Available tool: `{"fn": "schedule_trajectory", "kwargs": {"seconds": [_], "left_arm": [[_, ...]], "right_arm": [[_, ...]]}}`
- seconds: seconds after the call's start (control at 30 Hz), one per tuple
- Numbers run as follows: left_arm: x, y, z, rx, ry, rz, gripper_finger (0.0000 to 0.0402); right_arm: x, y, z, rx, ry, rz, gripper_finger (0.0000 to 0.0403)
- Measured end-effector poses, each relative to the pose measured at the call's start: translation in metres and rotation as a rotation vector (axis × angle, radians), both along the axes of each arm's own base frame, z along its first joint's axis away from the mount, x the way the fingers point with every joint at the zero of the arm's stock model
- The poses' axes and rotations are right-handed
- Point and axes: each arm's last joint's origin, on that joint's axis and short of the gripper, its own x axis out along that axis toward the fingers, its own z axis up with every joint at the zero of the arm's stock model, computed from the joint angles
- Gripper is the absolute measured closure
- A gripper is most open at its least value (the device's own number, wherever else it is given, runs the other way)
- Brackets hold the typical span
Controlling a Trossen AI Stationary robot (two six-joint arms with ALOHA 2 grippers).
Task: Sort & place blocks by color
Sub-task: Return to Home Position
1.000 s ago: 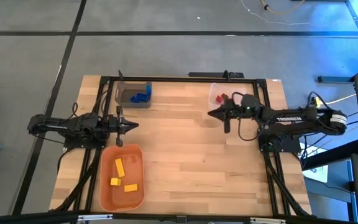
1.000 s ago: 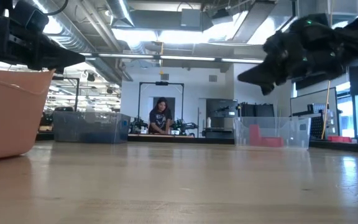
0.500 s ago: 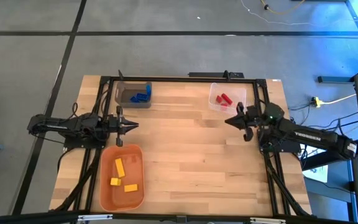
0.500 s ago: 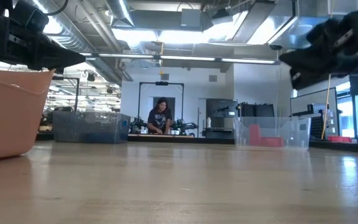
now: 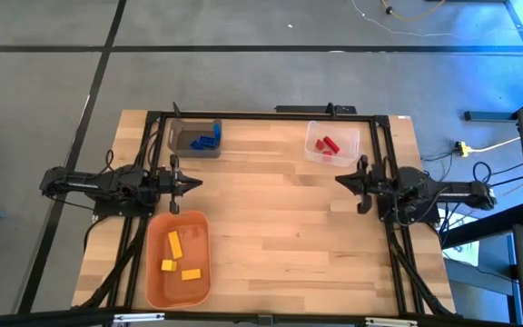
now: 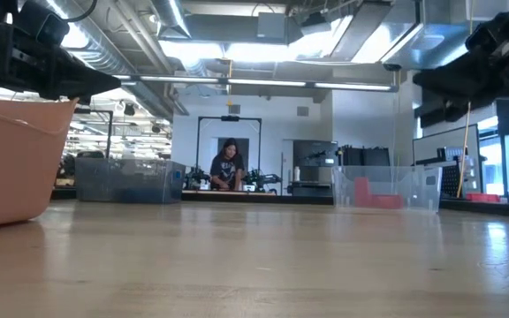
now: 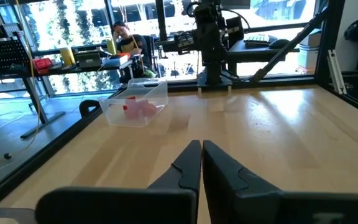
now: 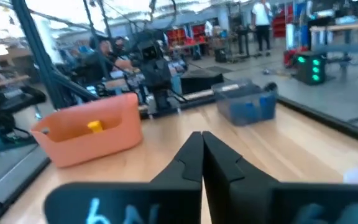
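Observation:
All the blocks lie in bins. Yellow blocks [image 5: 175,243] rest on the floor of the orange bin [image 5: 152,272] at the near left. Blue blocks [image 5: 209,140] sit in the grey bin [image 5: 178,141] at the far left. Red blocks [image 5: 327,143] lie in the clear bin [image 5: 348,141] at the far right. My left gripper [image 5: 198,183] hovers shut at the table's left side, between the grey and orange bins, its fingers together in the left wrist view [image 7: 201,149]. My right gripper [image 5: 339,179] hovers shut at the right side, near the clear bin, fingers closed [image 8: 201,138].
Black frame rails [image 5: 271,115] run along the table's far edge and both sides. A wide stretch of bare wood [image 5: 280,227] lies between the two arms. A person [image 6: 228,165] sits in the room far beyond the table.
My right arm has drawn back from over the clear bin toward the table's right edge, the gripper sliding right and slightly nearer and ending pointed toward the left. The left arm and all the blocks have kept still.

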Motion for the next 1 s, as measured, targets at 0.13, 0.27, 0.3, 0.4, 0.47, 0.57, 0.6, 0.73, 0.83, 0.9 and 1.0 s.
{"fn": "schedule_trajectory", "kwargs": {"seconds": [0.13,0.27,0.3,0.4,0.47,0.57,0.6,0.73,0.83,0.9,1.0], "left_arm": [[0.000,0.000,0.000,0.000,-0.001,0.000,0.0398],[0.000,0.000,0.000,0.000,-0.001,0.000,0.0396],[0.000,0.000,0.000,0.000,-0.001,0.000,0.0394],[0.000,0.000,0.000,0.000,-0.002,0.000,0.0387],[0.000,0.000,0.000,0.000,-0.002,0.000,0.0383],[0.000,0.000,0.000,0.000,-0.002,0.000,0.0379],[0.000,0.000,0.000,0.000,-0.002,0.000,0.0377],[0.000,0.000,0.000,0.000,-0.002,0.000,0.0373],[0.000,0.000,0.000,0.000,-0.002,0.000,0.0371],[0.000,0.000,0.000,0.000,-0.003,0.000,0.0371],[0.000,0.000,0.000,0.000,-0.003,0.000,0.0375]], "right_arm": [[0.000,0.005,-0.001,-0.058,0.012,0.024,0.0403],[0.000,0.012,-0.003,-0.077,0.034,0.163,0.0401],[0.000,0.013,-0.004,-0.070,0.037,0.206,0.0400],[0.000,0.016,-0.004,0.008,0.036,0.295,0.0393],[0.000,0.016,-0.004,0.063,0.034,0.305,0.0388],[0.000,0.016,-0.004,0.102,0.034,0.305,0.0385],[0.000,0.016,-0.004,0.103,0.034,0.305,0.0385],[0.000,0.016,-0.004,0.102,0.034,0.305,0.0385],[0.000,0.016,-0.004,0.101,0.034,0.305,0.0385],[0.000,0.016,-0.003,0.102,0.034,0.305,0.0385],[0.000,0.016,-0.003,0.102,0.033,0.305,0.0384]]}}
